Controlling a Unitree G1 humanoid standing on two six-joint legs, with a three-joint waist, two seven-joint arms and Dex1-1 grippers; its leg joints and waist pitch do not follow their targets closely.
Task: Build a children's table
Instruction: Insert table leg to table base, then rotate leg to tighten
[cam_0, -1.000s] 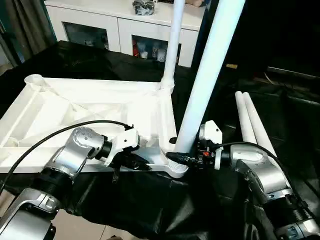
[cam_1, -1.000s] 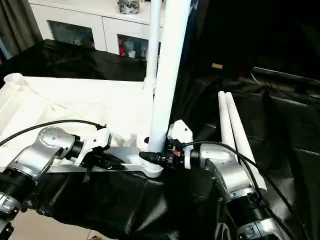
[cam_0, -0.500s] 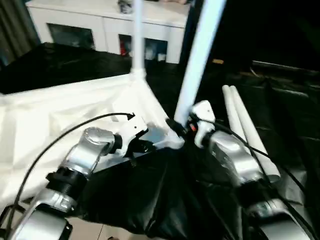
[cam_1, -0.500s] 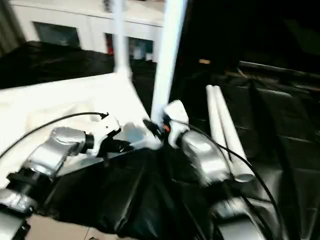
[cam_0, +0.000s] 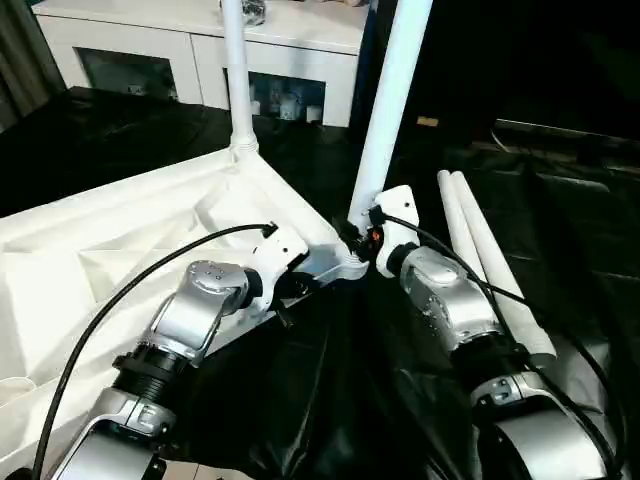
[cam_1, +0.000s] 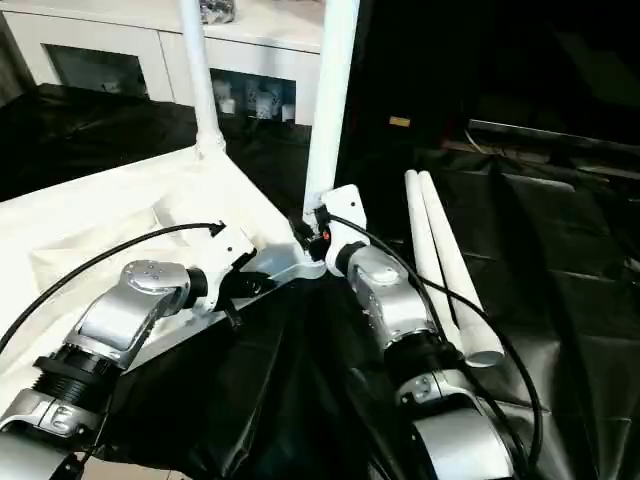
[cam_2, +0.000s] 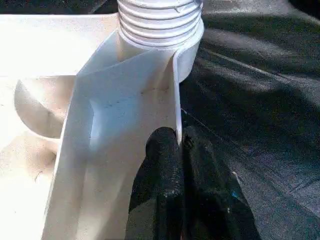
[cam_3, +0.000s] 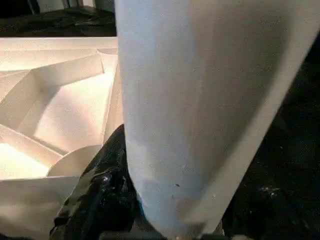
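Observation:
The white tabletop (cam_0: 120, 260) lies upside down on the black cloth, ribbed side up. One white leg (cam_0: 235, 80) stands upright in its far corner socket. A second leg (cam_0: 388, 110) stands in the near corner socket (cam_0: 350, 268), its threaded end (cam_2: 160, 20) seated there. My right gripper (cam_0: 356, 238) is shut on the base of this leg (cam_3: 200, 110), with one black finger (cam_3: 100, 195) pressed against it. My left gripper (cam_2: 181, 145) is shut on the thin rim wall (cam_2: 170, 90) of the tabletop, just beside that socket.
Two loose white legs (cam_0: 490, 260) lie side by side on the black cloth (cam_0: 330, 400) to the right of my right arm. A white cabinet (cam_0: 150, 50) with glass doors stands behind the work. A black cable (cam_0: 130, 290) arcs over my left forearm.
The tabletop has swung and its near corner has gone away from me; the far leg has shifted left against the cabinet. The held leg stands more upright. Both grips are unchanged.

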